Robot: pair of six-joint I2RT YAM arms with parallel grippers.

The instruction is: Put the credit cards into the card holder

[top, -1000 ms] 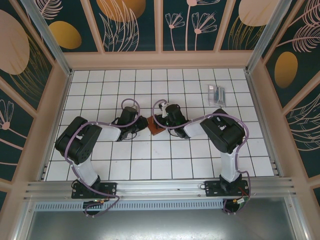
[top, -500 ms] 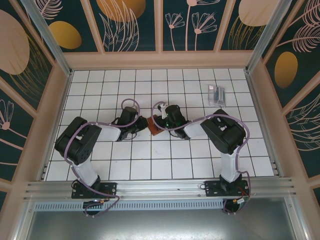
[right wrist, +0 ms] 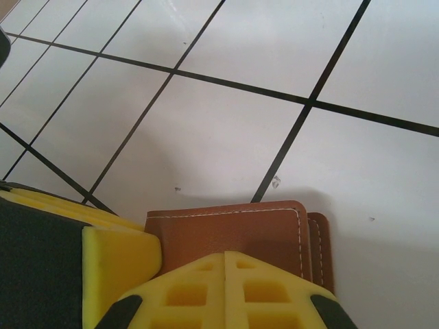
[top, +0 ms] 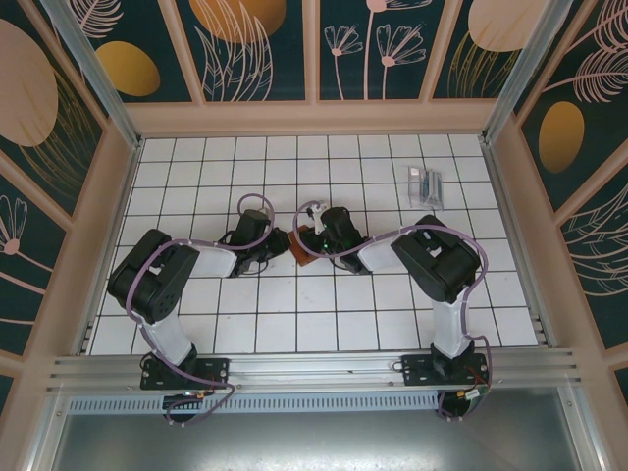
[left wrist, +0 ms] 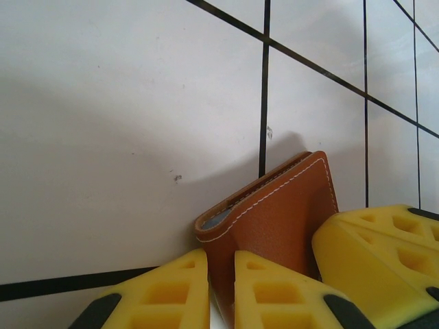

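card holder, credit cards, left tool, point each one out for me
card holder point(left wrist: 274, 212), left wrist view, on its stitched brown leather face
credit cards point(top: 425, 183), top external view, on the middle of the small pile
left tool point(left wrist: 221, 274), left wrist view, midway between its yellow fingertips

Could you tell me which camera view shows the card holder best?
The left wrist view: the card holder is close up, with its stitched brown leather and grey lining plain. The right wrist view shows one stitched leather face; the top view gives a small, distant brown patch.
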